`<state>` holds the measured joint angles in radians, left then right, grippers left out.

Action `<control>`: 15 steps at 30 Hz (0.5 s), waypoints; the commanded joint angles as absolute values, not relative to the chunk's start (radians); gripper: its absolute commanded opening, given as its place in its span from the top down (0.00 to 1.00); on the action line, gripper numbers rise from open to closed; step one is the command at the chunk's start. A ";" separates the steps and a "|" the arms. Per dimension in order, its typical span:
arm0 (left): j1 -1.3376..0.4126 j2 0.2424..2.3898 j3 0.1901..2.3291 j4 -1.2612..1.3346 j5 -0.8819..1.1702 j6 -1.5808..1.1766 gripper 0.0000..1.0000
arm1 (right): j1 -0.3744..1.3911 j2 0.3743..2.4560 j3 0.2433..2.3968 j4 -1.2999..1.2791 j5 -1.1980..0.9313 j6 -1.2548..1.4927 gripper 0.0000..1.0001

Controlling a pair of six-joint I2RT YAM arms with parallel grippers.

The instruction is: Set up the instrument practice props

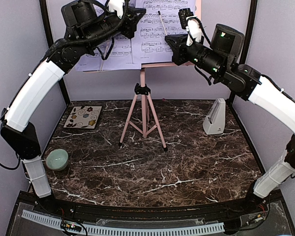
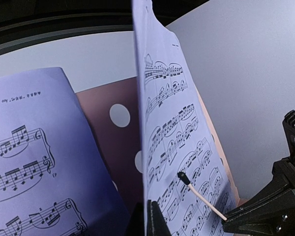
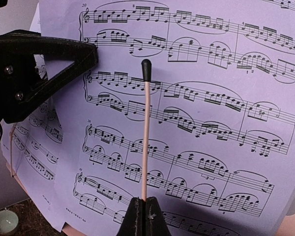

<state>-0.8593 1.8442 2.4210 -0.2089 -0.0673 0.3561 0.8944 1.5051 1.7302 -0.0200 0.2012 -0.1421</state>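
The pink perforated music stand (image 1: 143, 93) stands on tripod legs at the back middle, and its desk shows in the left wrist view (image 2: 113, 137). Two white sheet-music pages lean on it: a left page (image 1: 115, 49) (image 2: 29, 162) and a right page (image 1: 162, 29) (image 3: 211, 123). My left gripper (image 1: 135, 16) (image 2: 150, 214) is shut on the right page's left edge. My right gripper (image 1: 169, 39) (image 3: 147, 202) is shut on a thin pink stick with a black tip (image 3: 145, 132) (image 2: 201, 196), held against the right page. The white-grey metronome (image 1: 215, 118) stands on the table at the right.
A square floral coaster (image 1: 82, 117) lies at the back left. A pale green bowl (image 1: 56, 159) (image 3: 4, 222) sits near the left edge. The tabletop is dark marble (image 1: 187, 167), closed in by grey walls.
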 commanded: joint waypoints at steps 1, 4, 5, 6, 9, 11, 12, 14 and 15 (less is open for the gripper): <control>-0.853 1.806 2.425 -0.173 -0.038 0.349 1.00 | 0.897 1.486 1.735 0.053 0.171 -0.145 1.00; -0.853 1.817 2.422 -0.189 -0.028 0.349 1.00 | 0.896 1.486 1.734 0.055 0.169 -0.145 1.00; -0.853 1.820 2.421 -0.192 -0.020 0.346 1.00 | 0.896 1.486 1.733 0.055 0.169 -0.146 1.00; -0.853 1.824 2.421 -0.194 -0.014 0.341 1.00 | 0.896 1.486 1.733 0.056 0.170 -0.146 1.00; -0.853 1.831 2.418 -0.185 -0.001 0.322 1.00 | 0.896 1.485 1.733 0.058 0.173 -0.146 1.00; -0.853 1.836 2.419 -0.177 0.004 0.309 1.00 | 0.896 1.486 1.732 0.060 0.176 -0.147 1.00; -0.853 1.838 2.419 -0.175 0.008 0.306 1.00 | 0.896 1.486 1.732 0.060 0.178 -0.147 1.00; -0.853 1.842 2.417 -0.171 0.012 0.302 1.00 | 0.896 1.486 1.732 0.061 0.178 -0.147 1.00; -0.853 1.842 2.415 -0.169 0.012 0.300 1.00 | 0.896 1.486 1.731 0.061 0.182 -0.147 1.00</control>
<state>-0.8593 1.8465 2.4207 -0.2066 -0.0113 0.3275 0.8944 1.5051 1.7302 -0.0151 0.1997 -0.1421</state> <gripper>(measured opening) 0.010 0.013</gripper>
